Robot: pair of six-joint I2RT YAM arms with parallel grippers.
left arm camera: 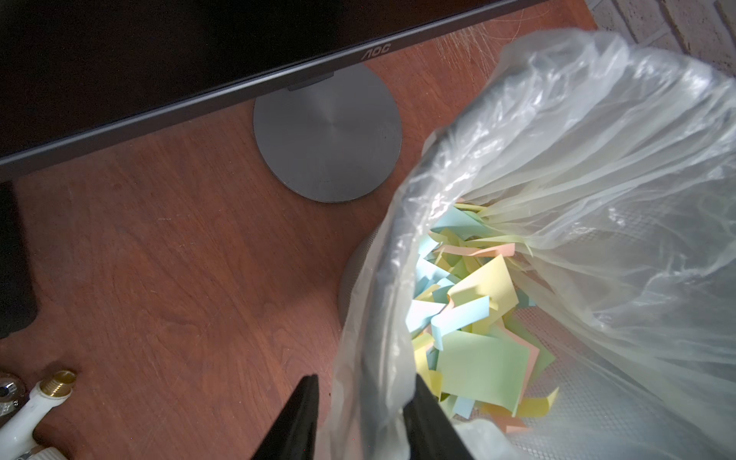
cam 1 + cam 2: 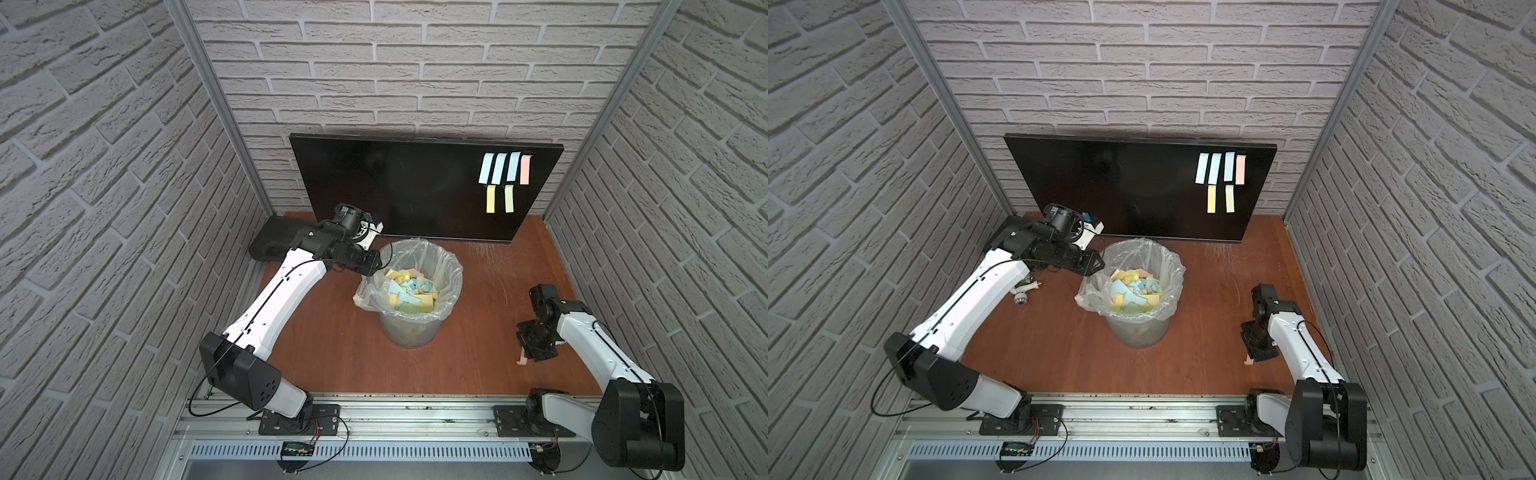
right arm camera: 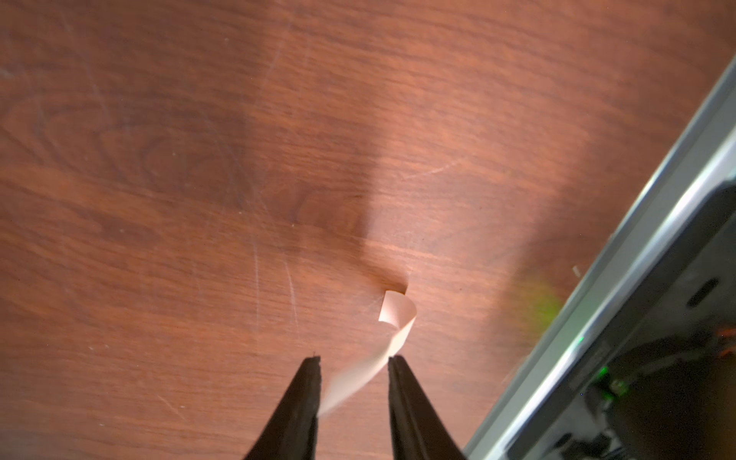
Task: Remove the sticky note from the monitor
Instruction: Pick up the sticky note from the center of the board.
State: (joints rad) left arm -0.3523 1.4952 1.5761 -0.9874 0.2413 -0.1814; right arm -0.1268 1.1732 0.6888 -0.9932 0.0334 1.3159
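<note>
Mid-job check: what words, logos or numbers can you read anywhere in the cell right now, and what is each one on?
"AOC": logo on the lower bezel of the monitor, seen in the left wrist view.
Sticky notes on the screen and the paper in the bin: no writing visible.
Small green display below the front rail: too small to read.
Nothing else legible.

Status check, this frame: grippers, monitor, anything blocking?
Left gripper open, bin liner's rim between fingers. Right gripper open, pink note dangling between fingers. Six notes on monitor. Nothing blocking them.
</note>
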